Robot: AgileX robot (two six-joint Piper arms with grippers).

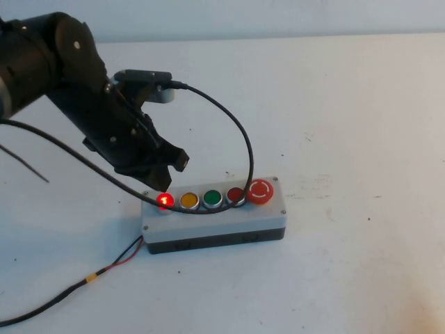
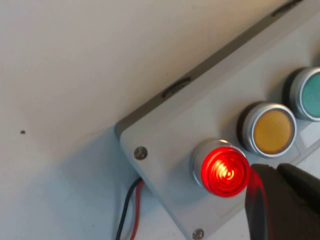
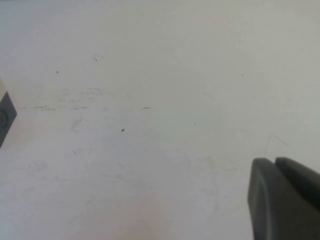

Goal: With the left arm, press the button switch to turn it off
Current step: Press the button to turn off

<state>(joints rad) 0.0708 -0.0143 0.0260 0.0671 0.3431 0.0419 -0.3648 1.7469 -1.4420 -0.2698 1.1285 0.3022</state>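
Button switch [image 1: 165,201]: lit bright red, leftmost of five on grey box [image 1: 208,224], nearest the box's left end; amber button [image 1: 189,201] just beside it.
Left gripper [image 1: 167,182]: at end of left arm [image 1: 76,90], poised just above and behind the lit button; fingers appear pressed together, holding nothing; red glow on fingertip [image 2: 260,200] in wrist view.
Step in hand: press, judged not yet done, lamp being on.
Advice: lower straight onto centre of red cap, clear of amber neighbour; push until click; watch for lamp going dark.
Hazard: left arm's own black camera cable [image 1: 240,139] looping in the air above box, liable to snag.
Right gripper [image 3: 285,200]: parked over bare table, well apart; fingers closed.
Surface: white table [image 1: 348,104], matte, lightly scuffed.
Room: pale wall behind, nothing else discernible.
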